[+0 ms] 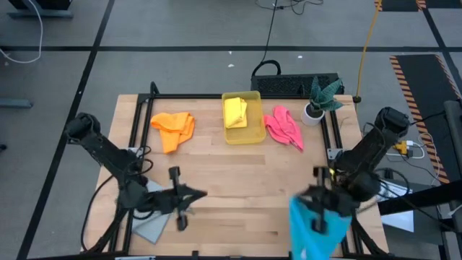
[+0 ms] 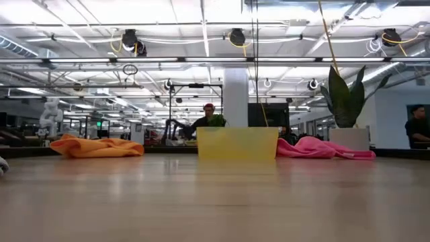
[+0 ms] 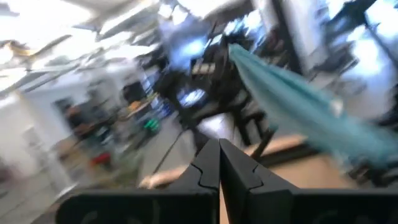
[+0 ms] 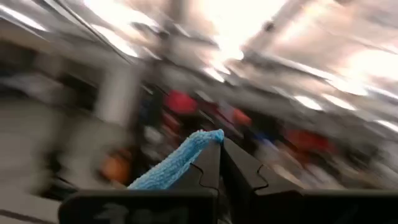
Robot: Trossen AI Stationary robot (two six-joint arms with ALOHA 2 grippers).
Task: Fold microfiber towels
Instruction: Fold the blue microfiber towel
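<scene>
While pinching the blue towel [image 1: 312, 225] at the table's [image 1: 238, 180] near-right corner, right gripper [image 1: 318, 209]; left gripper [image 1: 180, 206] pressed together, empty, near-left.

overhead camera looks down at a slant; low camera looks level across table [image 2: 215, 202]; both share bin [image 1: 242, 134].

No text, label, brand, number or sign could be read in any view — the towels, the bin and the counter carried no legible marking, and the room behind was too blurred to make out lettering.
</scene>
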